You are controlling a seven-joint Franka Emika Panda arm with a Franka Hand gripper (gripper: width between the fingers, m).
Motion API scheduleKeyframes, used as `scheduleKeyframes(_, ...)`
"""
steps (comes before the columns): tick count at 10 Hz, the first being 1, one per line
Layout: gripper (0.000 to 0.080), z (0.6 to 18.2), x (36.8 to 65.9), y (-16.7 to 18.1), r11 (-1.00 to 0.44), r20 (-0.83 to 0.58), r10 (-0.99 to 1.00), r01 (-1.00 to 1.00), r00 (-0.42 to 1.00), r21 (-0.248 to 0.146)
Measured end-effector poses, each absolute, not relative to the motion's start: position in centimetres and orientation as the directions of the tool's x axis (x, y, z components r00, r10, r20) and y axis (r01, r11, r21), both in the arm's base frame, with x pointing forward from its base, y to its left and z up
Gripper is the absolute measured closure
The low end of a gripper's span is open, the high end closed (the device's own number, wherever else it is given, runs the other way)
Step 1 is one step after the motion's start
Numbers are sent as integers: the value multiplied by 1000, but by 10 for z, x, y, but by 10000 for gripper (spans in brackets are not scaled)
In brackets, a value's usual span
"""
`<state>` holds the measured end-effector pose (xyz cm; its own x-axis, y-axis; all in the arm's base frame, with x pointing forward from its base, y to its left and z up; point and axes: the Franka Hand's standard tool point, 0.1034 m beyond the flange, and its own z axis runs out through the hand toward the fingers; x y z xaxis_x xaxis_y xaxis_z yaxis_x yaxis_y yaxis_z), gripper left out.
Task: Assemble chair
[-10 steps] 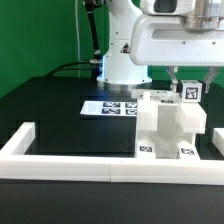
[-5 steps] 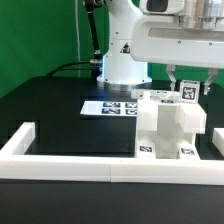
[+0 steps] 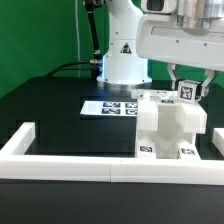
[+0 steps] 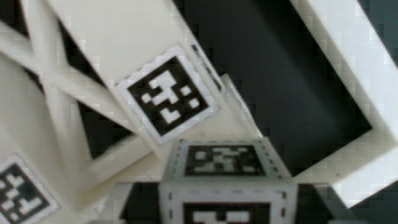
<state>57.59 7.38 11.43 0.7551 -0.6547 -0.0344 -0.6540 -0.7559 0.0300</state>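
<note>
Gripper (image 3: 187, 87) slightly shifted, tight on small block (image 3: 187, 92) over edge of chair (image 3: 165, 125)

Green backdrop (image 3: 40, 30), black tabletop (image 3: 60, 112), low white border rail (image 3: 60, 166) in front

A white arm (image 3: 122, 55) is seen, built of smooth, rounded shells, with a small dark logo (image 3: 126, 48) printed on its lower casing. A dark joint (image 3: 95, 6) is shown near the top. A thin black cable (image 3: 72, 68) is attached at its foot. The wrist is enclosed in a broad, boxy white housing (image 3: 180, 40), beneath which the claw (image 3: 188, 86) is fitted with short light grey fingers (image 3: 173, 78).
</note>
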Motion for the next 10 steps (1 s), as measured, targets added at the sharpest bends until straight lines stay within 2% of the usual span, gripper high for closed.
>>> scheduleKeyframes(2, 512, 114, 576, 74, -694, -32, -720, -720, 693, 33)
scheduleKeyframes(10, 512, 114, 575, 78, -300, -16, -954, -953, 300, 43)
